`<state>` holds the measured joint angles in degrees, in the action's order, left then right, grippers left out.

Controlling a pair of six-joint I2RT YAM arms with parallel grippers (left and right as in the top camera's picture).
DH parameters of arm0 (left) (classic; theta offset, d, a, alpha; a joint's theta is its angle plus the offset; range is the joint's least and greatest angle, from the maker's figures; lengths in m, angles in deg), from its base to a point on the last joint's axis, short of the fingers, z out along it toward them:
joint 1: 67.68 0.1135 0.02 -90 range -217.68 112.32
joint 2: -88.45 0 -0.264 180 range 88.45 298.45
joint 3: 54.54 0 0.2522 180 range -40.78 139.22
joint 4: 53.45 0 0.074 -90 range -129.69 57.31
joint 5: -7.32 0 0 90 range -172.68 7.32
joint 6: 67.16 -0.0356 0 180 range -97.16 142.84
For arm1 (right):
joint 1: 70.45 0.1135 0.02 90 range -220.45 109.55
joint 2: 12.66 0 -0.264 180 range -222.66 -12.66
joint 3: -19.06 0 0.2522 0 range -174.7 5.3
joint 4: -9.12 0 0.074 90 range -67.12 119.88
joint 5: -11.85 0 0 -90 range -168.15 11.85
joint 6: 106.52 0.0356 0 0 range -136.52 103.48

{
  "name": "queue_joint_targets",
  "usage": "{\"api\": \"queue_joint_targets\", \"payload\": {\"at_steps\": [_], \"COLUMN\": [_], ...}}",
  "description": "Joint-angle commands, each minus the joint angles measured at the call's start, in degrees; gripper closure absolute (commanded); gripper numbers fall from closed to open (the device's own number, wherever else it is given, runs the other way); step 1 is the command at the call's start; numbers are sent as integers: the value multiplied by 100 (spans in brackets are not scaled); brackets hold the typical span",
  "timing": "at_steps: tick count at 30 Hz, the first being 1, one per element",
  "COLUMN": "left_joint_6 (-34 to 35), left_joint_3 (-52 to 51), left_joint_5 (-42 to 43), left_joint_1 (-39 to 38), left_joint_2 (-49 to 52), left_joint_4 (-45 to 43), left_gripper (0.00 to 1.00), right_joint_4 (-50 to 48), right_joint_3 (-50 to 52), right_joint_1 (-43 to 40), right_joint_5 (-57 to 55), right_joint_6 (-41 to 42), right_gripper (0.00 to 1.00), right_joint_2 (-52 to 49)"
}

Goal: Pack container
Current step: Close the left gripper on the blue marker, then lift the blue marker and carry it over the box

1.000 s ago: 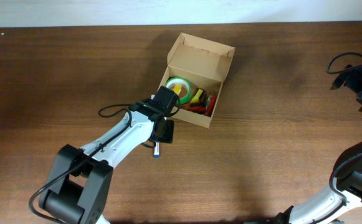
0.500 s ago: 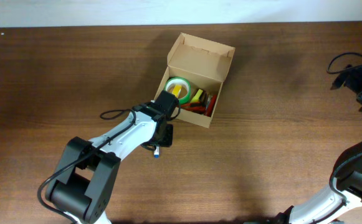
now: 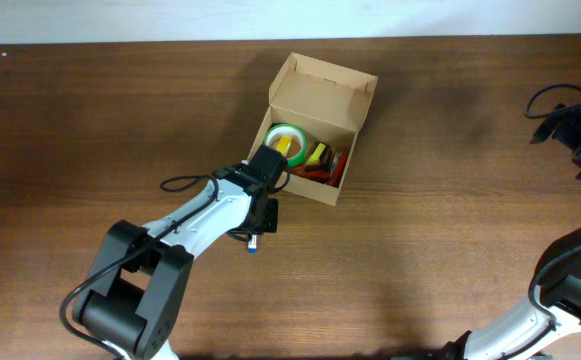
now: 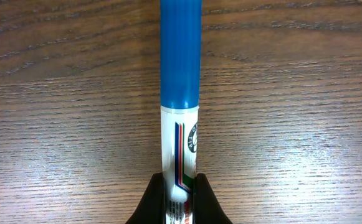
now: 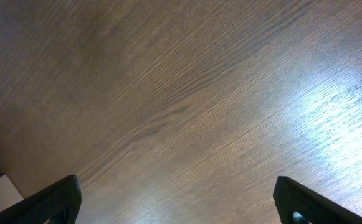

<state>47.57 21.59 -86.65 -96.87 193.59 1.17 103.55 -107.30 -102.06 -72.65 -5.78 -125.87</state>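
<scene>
Container (image 3: 320, 100) long axis crosswise, slightly skewed

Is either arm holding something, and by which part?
The left jaws are shut on a blue-capped marker, gripping its white barrel, away from the cap. The right jaws stand open, empty.

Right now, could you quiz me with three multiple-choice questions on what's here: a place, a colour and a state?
1. Where is the green tape roll? A) inside the box B) beside it C) on top of it
2. What colour is the cap of the marker in the left gripper? A) red B) blue C) black
3. How is the flap? A) open B) taped shut C) torn off
Answers: 1 A, it lies among the contents; 2 B, the wrist view shows blue; 3 A, it stands back, contents showing.
</scene>
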Motion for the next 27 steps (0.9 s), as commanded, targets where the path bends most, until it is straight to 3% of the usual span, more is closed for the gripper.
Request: {"api": "queue_joint_targets", "payload": {"at_steps": [1,10,18,23,27], "left_joint_6": [101,72,-122,-612,-1609], "left_joint_3": [-52,-50,90,367,901], "left_joint_5": [-308,-807,-1108,-1287,-1290], "left_joint_1": [0,76,511,852,962], "left_joint_2": [94,-96,-1023,-1582,-1766], "left_joint_4": [-9,-11,66,201,348], "left_gripper": [98,98,98,98,98], "right_joint_4": [-13,-13,-13,-13,-13], "right_joint_3": [15,15,15,15,15], "right_joint_1": [4,4,4,4,4], "right_joint_5": [-13,-13,-13,-13,-13], "right_joint_6": [20,20,20,20,20], "right_gripper": [1,1,1,0,1], "right_joint_2": [-52,-52,-52,-52,-52]}}
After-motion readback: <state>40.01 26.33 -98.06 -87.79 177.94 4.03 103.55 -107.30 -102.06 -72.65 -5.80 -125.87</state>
